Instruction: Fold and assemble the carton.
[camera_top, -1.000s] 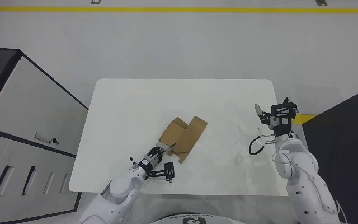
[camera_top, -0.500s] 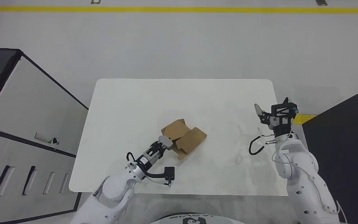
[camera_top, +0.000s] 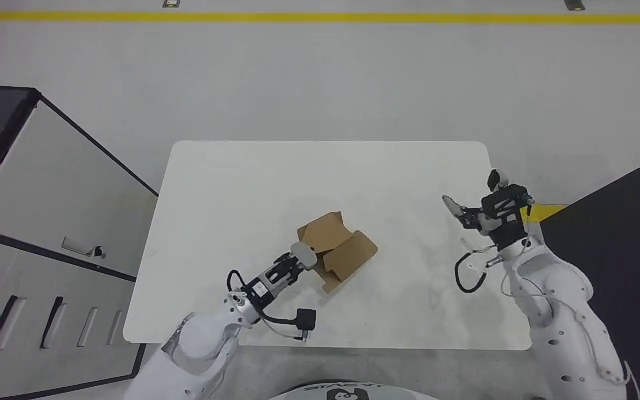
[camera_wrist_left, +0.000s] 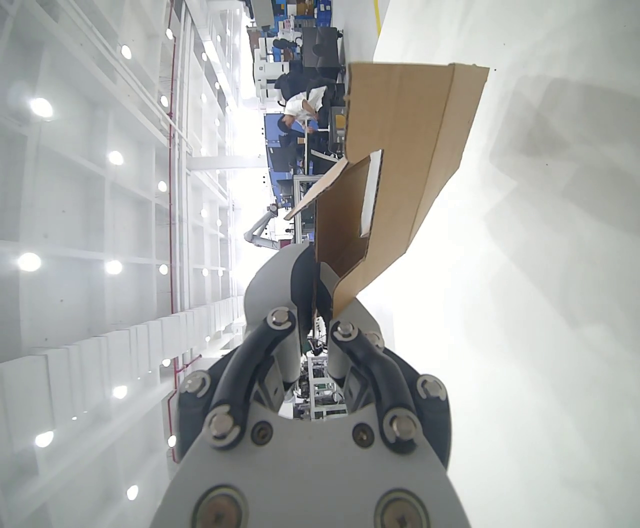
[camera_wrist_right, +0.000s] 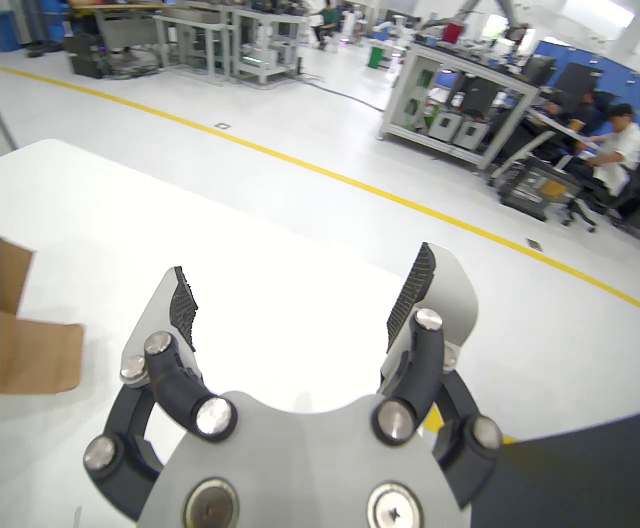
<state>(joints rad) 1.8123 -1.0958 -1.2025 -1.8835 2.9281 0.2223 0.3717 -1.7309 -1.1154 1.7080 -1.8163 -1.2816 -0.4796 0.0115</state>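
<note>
A brown cardboard carton (camera_top: 336, 244) lies partly unfolded near the middle of the white table (camera_top: 250, 180), its flaps raised. My left gripper (camera_top: 301, 252) sits at the carton's near-left corner, shut on a flap edge; the left wrist view shows the carton (camera_wrist_left: 400, 165) rising from between the fingers (camera_wrist_left: 350, 312). My right gripper (camera_top: 470, 199) hovers at the table's right edge, well away from the carton, open with nothing between its fingers (camera_wrist_right: 440, 280). A corner of the carton (camera_wrist_right: 35, 345) appears in the right wrist view.
A dark-framed cabinet (camera_top: 60, 240) stands left of the table. A dark surface (camera_top: 600, 230) lies to the right, beside the right arm. A yellow floor line (camera_top: 320, 17) runs beyond the table's far edge. Bare tabletop surrounds the carton on all sides.
The left gripper has lifted and turned the carton, which was already partly open and has tilted up and shifted slightly right. The right gripper has moved a little toward the table's centre.
</note>
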